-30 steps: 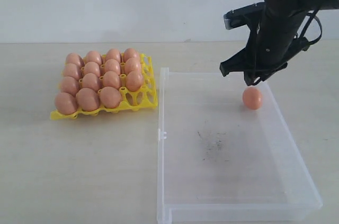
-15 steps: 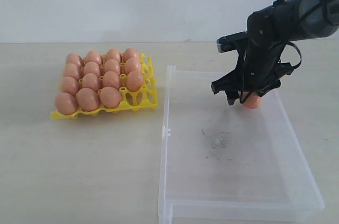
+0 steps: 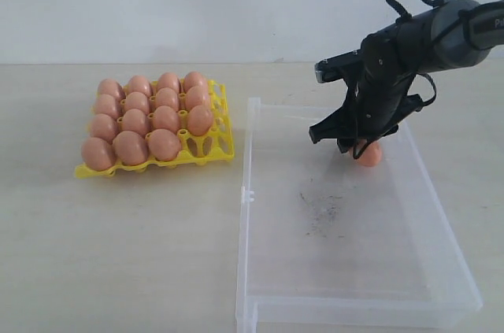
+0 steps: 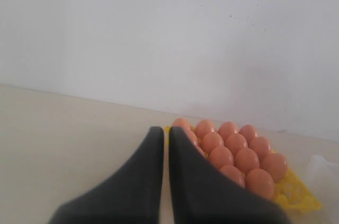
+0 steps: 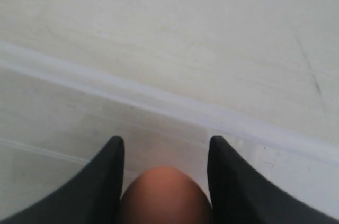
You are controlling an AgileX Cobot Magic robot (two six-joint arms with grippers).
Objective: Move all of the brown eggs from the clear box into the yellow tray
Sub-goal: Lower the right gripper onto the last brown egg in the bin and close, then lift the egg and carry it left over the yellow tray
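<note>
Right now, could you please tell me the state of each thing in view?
Yellow tray: fifteen cups filled, one empty.
Clear box: holds one egg.
Last egg: low in the box, between the right jaws.
Right gripper: jaws apparently touching the egg.
Left gripper: jaws shut, empty.

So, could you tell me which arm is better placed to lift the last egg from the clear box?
Right. Its end effector straddles the egg in the box, a finger against each side. The left end effector sits shut, off by the tray.

A pale beige surface carries the yellow tray at left and, just beside it, the clear box
</note>
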